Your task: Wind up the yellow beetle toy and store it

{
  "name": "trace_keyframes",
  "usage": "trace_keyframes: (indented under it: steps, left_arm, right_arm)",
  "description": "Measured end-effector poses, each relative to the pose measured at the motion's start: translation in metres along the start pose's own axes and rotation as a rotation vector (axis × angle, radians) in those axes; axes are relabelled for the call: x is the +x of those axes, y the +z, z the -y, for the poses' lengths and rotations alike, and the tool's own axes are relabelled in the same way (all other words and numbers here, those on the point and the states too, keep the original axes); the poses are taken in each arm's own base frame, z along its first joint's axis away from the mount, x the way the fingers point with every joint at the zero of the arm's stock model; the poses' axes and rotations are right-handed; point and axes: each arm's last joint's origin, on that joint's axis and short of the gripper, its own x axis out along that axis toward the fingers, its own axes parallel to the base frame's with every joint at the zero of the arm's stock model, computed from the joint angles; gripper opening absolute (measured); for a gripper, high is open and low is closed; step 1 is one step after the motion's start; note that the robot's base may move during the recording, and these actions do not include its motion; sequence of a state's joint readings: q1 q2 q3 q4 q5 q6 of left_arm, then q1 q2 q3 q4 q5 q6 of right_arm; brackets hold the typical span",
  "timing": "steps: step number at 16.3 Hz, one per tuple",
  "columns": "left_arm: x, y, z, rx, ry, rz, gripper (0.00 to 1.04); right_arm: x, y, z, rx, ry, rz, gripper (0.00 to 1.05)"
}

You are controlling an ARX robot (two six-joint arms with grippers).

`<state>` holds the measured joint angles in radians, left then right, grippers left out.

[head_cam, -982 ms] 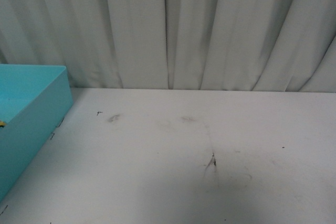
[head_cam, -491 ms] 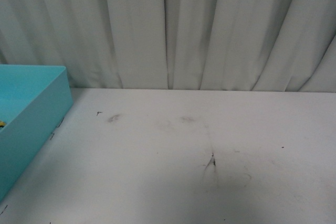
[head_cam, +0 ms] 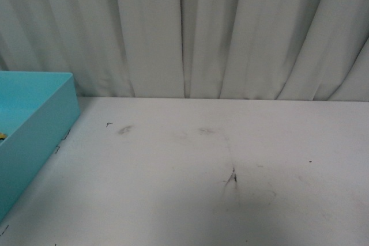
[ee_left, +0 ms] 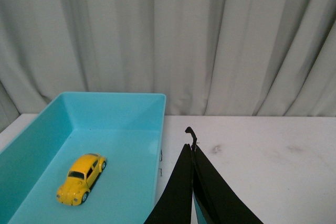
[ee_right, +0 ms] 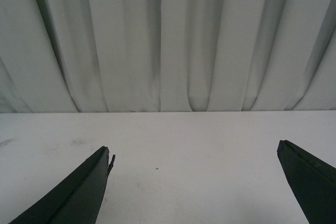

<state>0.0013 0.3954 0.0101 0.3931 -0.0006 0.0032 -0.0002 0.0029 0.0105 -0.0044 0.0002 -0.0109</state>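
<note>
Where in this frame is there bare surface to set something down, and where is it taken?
The white tabletop lies bare from the turquoise rectangular bin rightward, back to the grey pleated curtain. Inside the bin, the glossy yellow beetle toy car occupies one stretch of floor; the floor toward the curtain-side wall is bare.

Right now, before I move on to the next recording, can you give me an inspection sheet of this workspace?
Surface: white tabletop with dark scuffs and smudges.
Job's things: small glossy yellow beetle toy car sits on its wheels inside the open turquoise rectangular box, apart from the walls.
Clutter: nothing seen.
Grippers: left gripper shut and empty, beside the box near its right wall as the left wrist view shows it; right gripper open and empty over bare table.
Cables: nothing seen.
Surroundings: pleated pale grey curtain behind the table.
</note>
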Motion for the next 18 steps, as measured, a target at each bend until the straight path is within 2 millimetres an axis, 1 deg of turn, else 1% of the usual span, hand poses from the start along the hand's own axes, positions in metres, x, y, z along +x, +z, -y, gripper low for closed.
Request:
trace_keyframes:
  steps: [5, 14, 15, 16, 17, 18]
  left_arm:
    - [-0.008, 0.001, 0.0, 0.0, 0.0, 0.003, 0.02]
    - [-0.015, 0.0, 0.0, 0.0, 0.0, 0.006, 0.02]
    - [-0.024, -0.005, 0.0, 0.0, -0.001, -0.034, 0.02]
    - [-0.026, 0.0, 0.0, 0.0, -0.001, 0.017, 0.02]
    - [-0.025, -0.004, 0.0, 0.0, -0.002, -0.012, 0.02]
    - [-0.025, -0.003, 0.0, 0.0, -0.002, -0.006, 0.02]
  right_arm:
    - [0.0, 0.0, 0.0, 0.0, 0.0, 0.0, 0.98]
    - [0.0, 0.0, 0.0, 0.0, 0.0, 0.0, 0.98]
    - [0.0, 0.0, 0.0, 0.0, 0.0, 0.0, 0.98]
    - [0.0, 0.0, 0.0, 0.0, 0.0, 0.0, 0.98]
    - [0.0, 0.0, 0.0, 0.0, 0.0, 0.0, 0.98]
    - [0.0, 0.0, 0.0, 0.0, 0.0, 0.0, 0.98]
